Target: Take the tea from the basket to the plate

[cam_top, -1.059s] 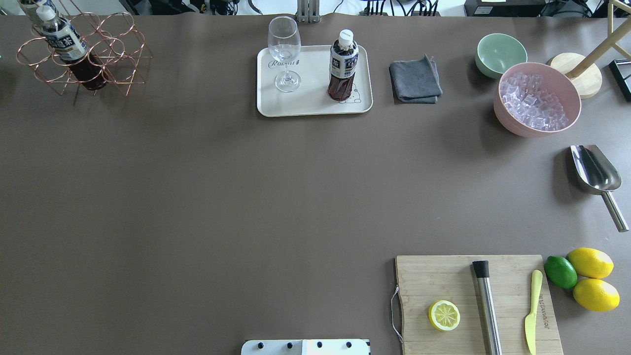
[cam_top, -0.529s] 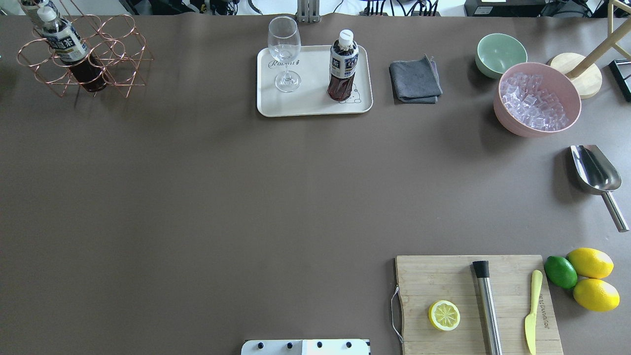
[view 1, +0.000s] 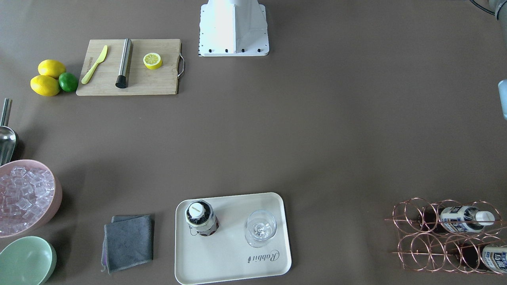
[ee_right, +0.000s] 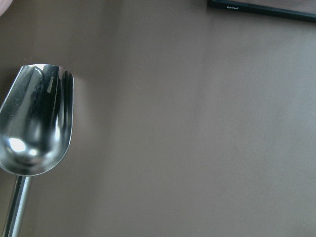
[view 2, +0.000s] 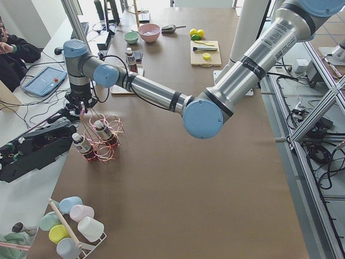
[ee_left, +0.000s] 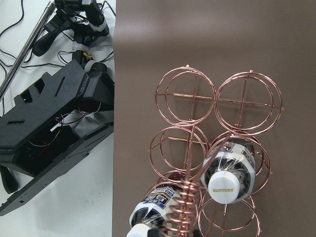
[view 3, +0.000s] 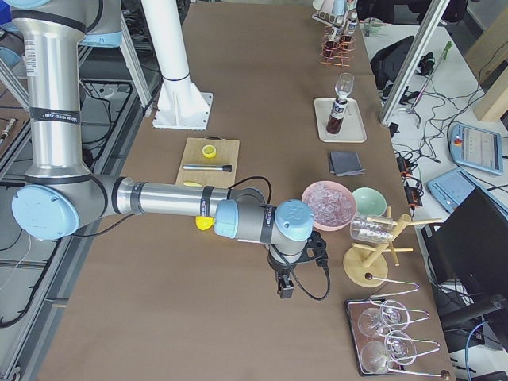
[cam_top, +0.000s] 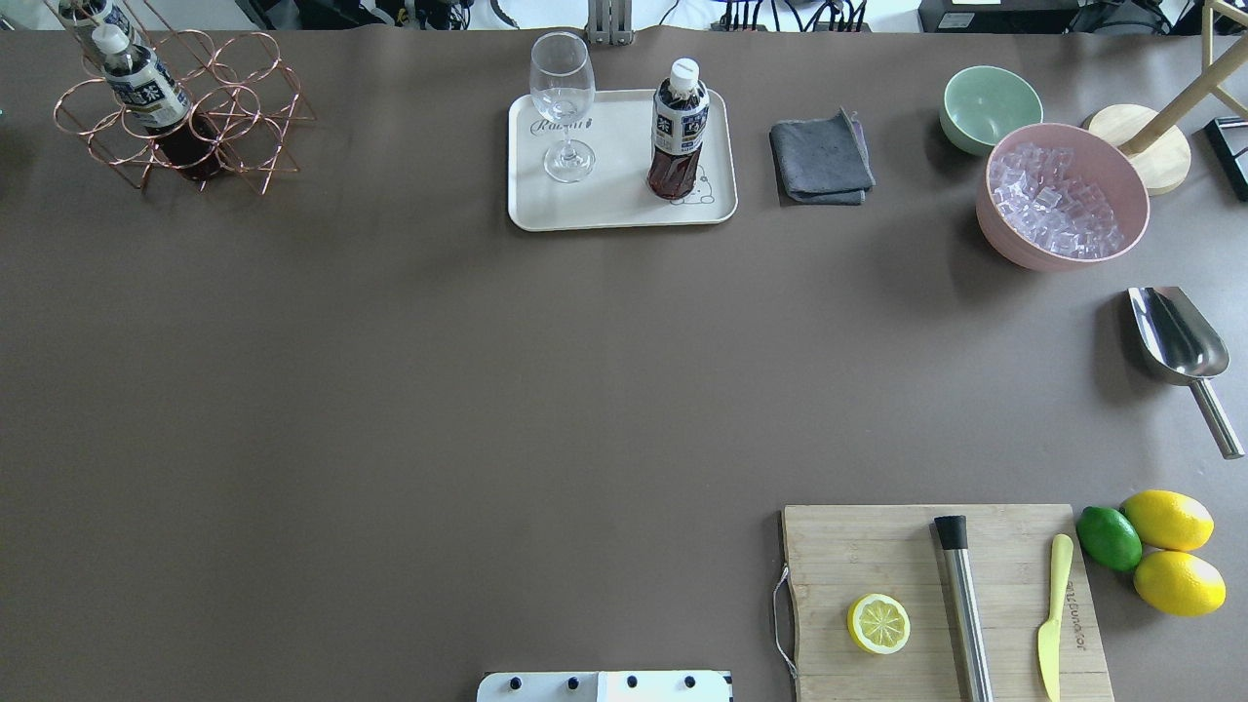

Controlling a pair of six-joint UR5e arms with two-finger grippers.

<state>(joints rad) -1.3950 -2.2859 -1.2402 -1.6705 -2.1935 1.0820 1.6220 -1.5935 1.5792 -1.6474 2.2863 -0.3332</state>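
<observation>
One tea bottle (cam_top: 679, 132) stands upright on the cream plate (cam_top: 614, 210), next to a stemmed glass (cam_top: 563, 97). Two more tea bottles (cam_top: 146, 88) lie in the copper wire basket (cam_top: 244, 107) at the far left corner. In the exterior left view my left gripper (view 2: 82, 109) hangs right above the basket (view 2: 110, 127), and it is closed on the copper wire. The left wrist view looks straight down on the basket's rings (ee_left: 190, 94) and a white cap (ee_left: 226, 185). My right gripper (view 3: 284, 287) hovers low over the table's right end; its state cannot be told.
A grey cloth (cam_top: 821, 161), a mint bowl (cam_top: 990, 105) and a pink bowl of ice (cam_top: 1063, 195) sit to the right of the plate. A metal scoop (cam_top: 1175, 336) lies at the right edge. The cutting board (cam_top: 877, 546) holds a lemon half, a muddler and a knife.
The basket with its two bottles has shifted a little to the right and toward the near edge, and it looks more tilted. Everything else is unmoved.
</observation>
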